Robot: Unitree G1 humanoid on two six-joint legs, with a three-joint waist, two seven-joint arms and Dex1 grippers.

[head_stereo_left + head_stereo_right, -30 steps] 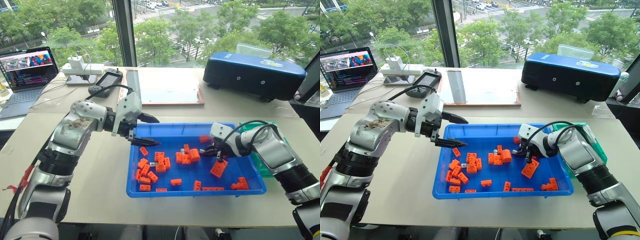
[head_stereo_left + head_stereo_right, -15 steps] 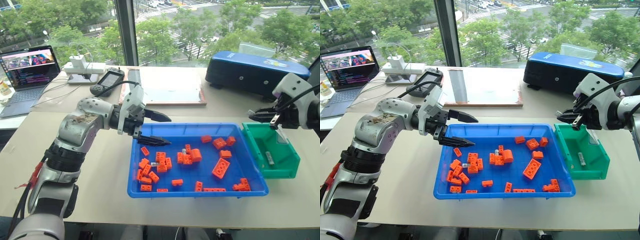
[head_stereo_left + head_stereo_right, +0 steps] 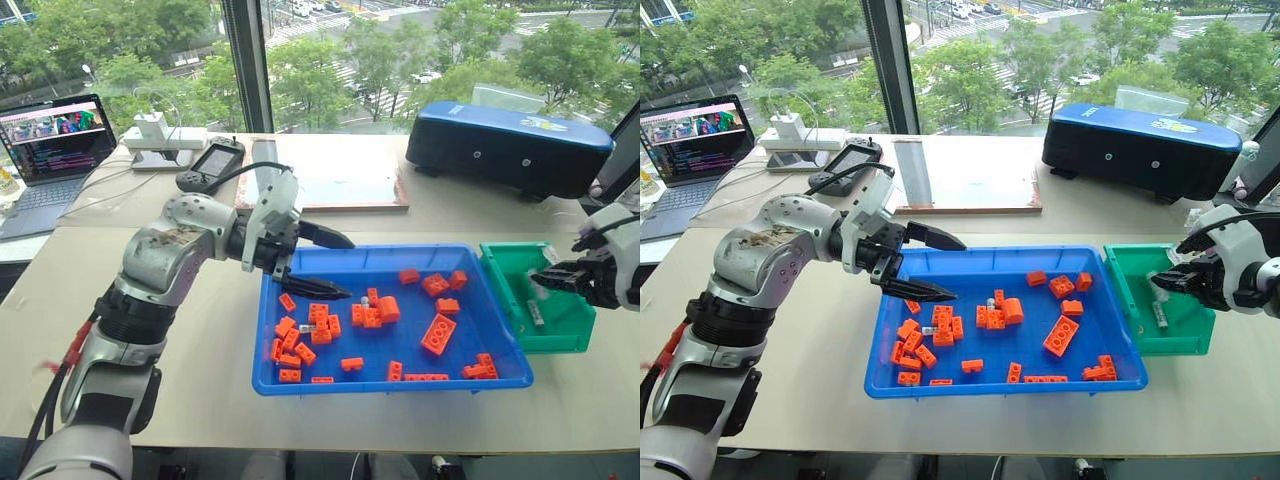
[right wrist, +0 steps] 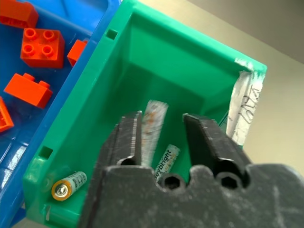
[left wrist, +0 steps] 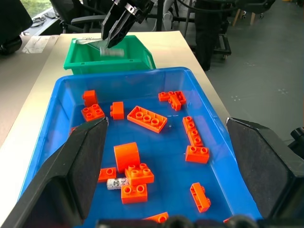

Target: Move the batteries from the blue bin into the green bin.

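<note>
Green plastic fills the right wrist view: you are looking straight down into the green bin (image 4: pixel 156 71), where two batteries (image 4: pixel 165 160) lie on the floor, one just below the fingers and another (image 4: pixel 69 184) in a lower-left corner. Your right gripper (image 3: pixel 1175 283) sits at the right edge of the right eye view, over the bin; its two black fingers (image 4: pixel 124 142) stand apart with a blurred pale battery (image 4: pixel 151 127) between them, and you cannot tell whether they touch it. Your left gripper (image 3: pixel 330 266) hangs over the upper-left corner of the blue bin (image 3: pixel 300 382), fingers spread wide and holding nothing. Inside the blue bin, orange bricks (image 3: pixel 438 335) lie scattered; one battery (image 5: pixel 115 183) rests against a brick cluster at lower left in the left wrist view, and another (image 3: pixel 992 301) shows by the bin's left brick cluster in the right eye view. Green bin touches the blue bin's right wall. At upper right sits a dark navy case (image 3: pixel 510 145); at upper left, a laptop (image 3: pixel 55 135).
</note>
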